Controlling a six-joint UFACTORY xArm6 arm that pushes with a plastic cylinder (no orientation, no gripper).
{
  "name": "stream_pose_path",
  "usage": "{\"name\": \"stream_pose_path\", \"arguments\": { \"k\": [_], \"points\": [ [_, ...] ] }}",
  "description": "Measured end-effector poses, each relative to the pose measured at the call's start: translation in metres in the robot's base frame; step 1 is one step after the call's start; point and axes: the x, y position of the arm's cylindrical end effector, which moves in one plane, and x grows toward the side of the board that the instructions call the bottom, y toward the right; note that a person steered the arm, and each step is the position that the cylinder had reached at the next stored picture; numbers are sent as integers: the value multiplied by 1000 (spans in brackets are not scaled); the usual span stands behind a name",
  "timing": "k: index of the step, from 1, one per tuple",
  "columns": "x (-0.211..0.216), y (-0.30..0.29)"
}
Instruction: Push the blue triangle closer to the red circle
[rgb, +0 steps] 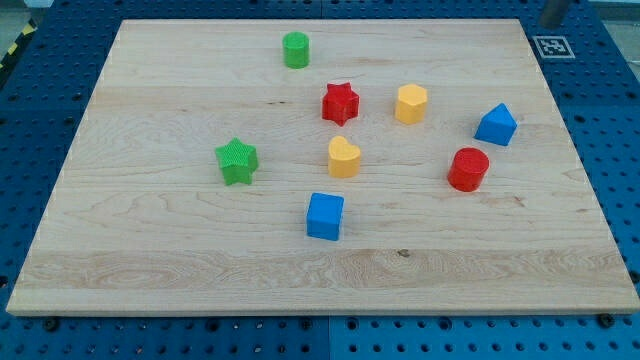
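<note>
Blue triangle (496, 124) sitting near the desk's (150, 280) right edge, above-right of red circle (468, 168); tip seen at the top right, just beyond the desk's corner; push should be heading down-left.

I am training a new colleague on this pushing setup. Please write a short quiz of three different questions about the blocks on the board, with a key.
1. True or false: the blue triangle touches the red circle.
2. Which block lies nearest the view's top? A) green circle B) green star C) blue cube
3. Fill in: from the blue triangle, the red circle lies toward the view's ______ and slightly left.

Key
1. False: they lie apart, with bare wooden board between them.
2. A
3. bottom

My tip shows at the top right of this view.
</note>
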Motion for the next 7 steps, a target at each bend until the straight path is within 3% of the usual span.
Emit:
{"name": "stream_pose_path", "arguments": {
  "k": [4, 7],
  "points": [
    [-1, 0],
    [-2, -51]
  ]
}}
